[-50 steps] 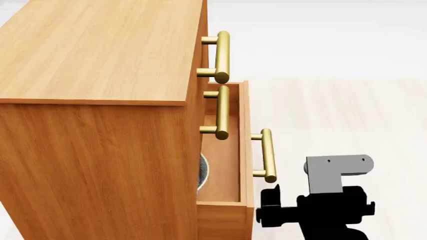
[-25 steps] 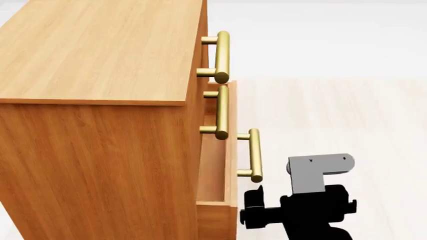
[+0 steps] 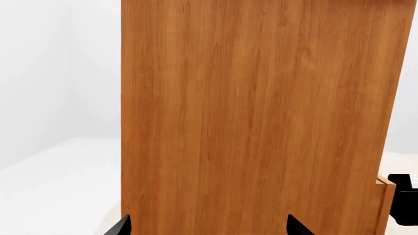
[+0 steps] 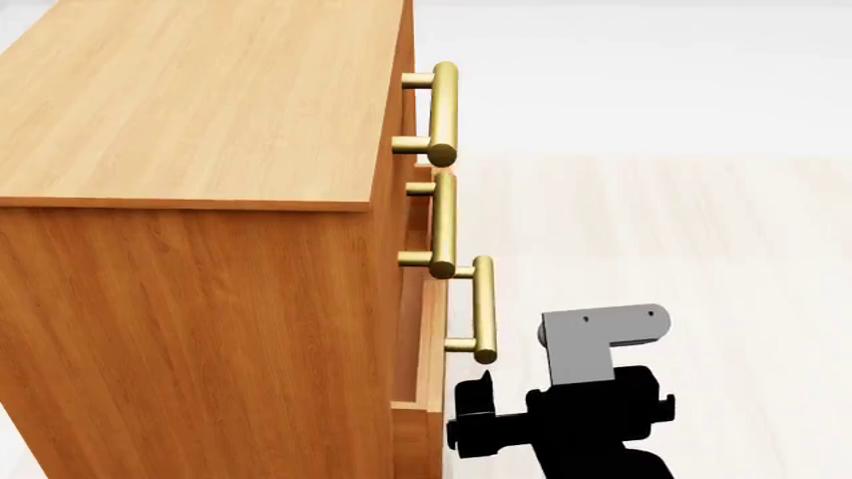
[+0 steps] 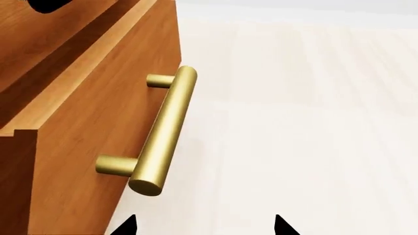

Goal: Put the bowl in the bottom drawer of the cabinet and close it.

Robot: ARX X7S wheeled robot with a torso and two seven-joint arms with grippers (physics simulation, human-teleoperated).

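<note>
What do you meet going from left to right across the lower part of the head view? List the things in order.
the cabinet → the bottom drawer, slightly open → its brass handle → the right gripper → pale floor.

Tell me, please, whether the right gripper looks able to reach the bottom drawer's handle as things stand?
Probably yes. The right gripper sits just in front of the bottom drawer, and its fingertips frame open floor beside the handle. Nothing lies between them in either view.
</note>
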